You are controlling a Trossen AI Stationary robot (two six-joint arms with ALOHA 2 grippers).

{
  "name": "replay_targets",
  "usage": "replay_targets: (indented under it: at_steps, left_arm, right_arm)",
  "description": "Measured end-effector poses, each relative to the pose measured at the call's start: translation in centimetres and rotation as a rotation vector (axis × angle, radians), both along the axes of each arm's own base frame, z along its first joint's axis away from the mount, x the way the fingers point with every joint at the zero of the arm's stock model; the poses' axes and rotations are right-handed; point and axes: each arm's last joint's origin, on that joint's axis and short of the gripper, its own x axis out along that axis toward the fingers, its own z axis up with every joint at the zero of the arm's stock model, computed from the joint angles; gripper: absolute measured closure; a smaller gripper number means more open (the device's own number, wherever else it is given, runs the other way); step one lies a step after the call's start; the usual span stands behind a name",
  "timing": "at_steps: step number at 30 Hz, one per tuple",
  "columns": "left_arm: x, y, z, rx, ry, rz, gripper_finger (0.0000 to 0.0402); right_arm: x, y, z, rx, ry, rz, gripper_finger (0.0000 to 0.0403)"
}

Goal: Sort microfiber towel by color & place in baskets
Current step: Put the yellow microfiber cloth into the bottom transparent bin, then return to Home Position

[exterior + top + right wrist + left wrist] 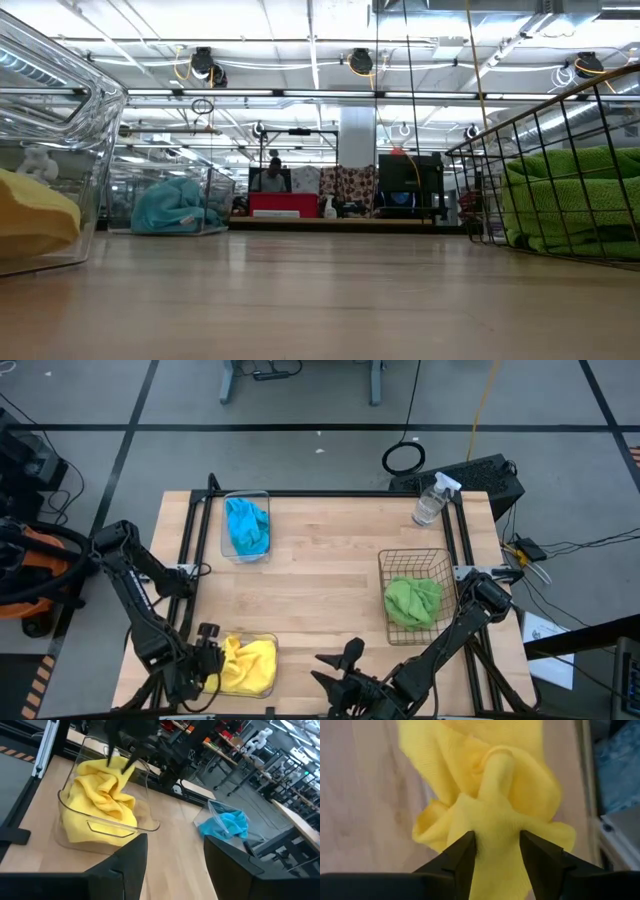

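A yellow microfiber towel lies heaped in a clear tub at the table's near left. My left gripper hangs over that tub, pointing steeply down, open, with a raised fold of yellow towel between its fingers. A blue towel lies in a clear tub at the far left. A green towel lies in the wire basket at the right. My right gripper waits open at the near edge's middle, holding nothing. My left gripper comes from above, slanting down. A bunched yellow fold stands between its parted fingers and fills the gap, not yet gripped. The rest of the towel lies heaped in the tub below it.
A clear spray bottle stands at the far right corner. Bare wood runs between the tubs and the wire basket. In the low view the yellow towel and blue towel show at left. A person sits far off in the room.
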Motion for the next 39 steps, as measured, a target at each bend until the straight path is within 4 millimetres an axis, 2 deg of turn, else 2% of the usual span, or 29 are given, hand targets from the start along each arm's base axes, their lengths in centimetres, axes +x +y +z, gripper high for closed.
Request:
replay_targets:
  at_steps: [4, 8, 11, 15, 18, 21, 24, 27, 30, 32, 34, 39]
  left_arm:
    - [0.4, 0.3, 0.4, 0.112, -0.142, -0.015, 0.0242]
    - [0.9, 0.2, 0.5, 0.190, -0.284, -0.088, 0.0267]
    - [1.2, 0.2, 0.5, 0.187, -0.270, -0.141, 0.0287]
    - [1.1, 0.1, 0.6, 0.138, -0.222, -0.106, 0.0306]
    - [0.2, -0.4, 0.5, 0.065, -0.143, -0.112, 0.0326]
    - [-0.8, -1.0, 0.5, 0.063, -0.161, -0.137, 0.0357]
    - [-1.4, -1.0, -0.9, 0.094, -0.204, -0.153, 0.0392]
    - [-1.6, -0.3, -3.6, 0.135, -0.216, -0.190, 0.0396]
    - [-0.6, 0.2, -5.3, 0.102, -0.260, -0.213, 0.0398]
    - [0.3, 0.4, -5.3, 0.105, -0.300, -0.229, 0.0398]
    - [1.3, 0.6, -4.7, 0.140, -0.347, -0.255, 0.0398]
    - [4.2, 1.4, -1.4, 0.241, -0.542, -0.318, 0.0399]
  right_arm:
    - [0.2, 0.0, 0.2, -0.024, 0.001, 0.013, 0.0231]
    - [0.6, 0.0, 0.5, -0.055, -0.004, 0.035, 0.0267]
    - [0.6, 0.0, 0.4, -0.047, 0.017, 0.071, 0.0295]
    - [0.6, 0.0, 0.4, -0.063, 0.025, 0.077, 0.0326]
    - [0.7, -0.1, 0.4, -0.064, 0.027, 0.076, 0.0346]
    - [1.0, -0.5, 0.5, -0.061, 0.024, 0.067, 0.0365]
    - [1.2, -0.6, 0.5, -0.031, 0.040, 0.112, 0.0387]
    - [1.1, -0.5, 1.3, 0.008, 0.063, 0.220, 0.0399]
    - [0.3, -1.0, 2.7, -0.003, 0.085, 0.249, 0.0401]
    - [-0.3, -1.7, 3.5, -0.021, 0.121, 0.242, 0.0402]
    - [-0.7, -2.8, 3.7, -0.020, 0.160, 0.214, 0.0402]
    - [-1.5, -6.6, 3.2, 0.023, 0.195, 0.140, 0.0402]
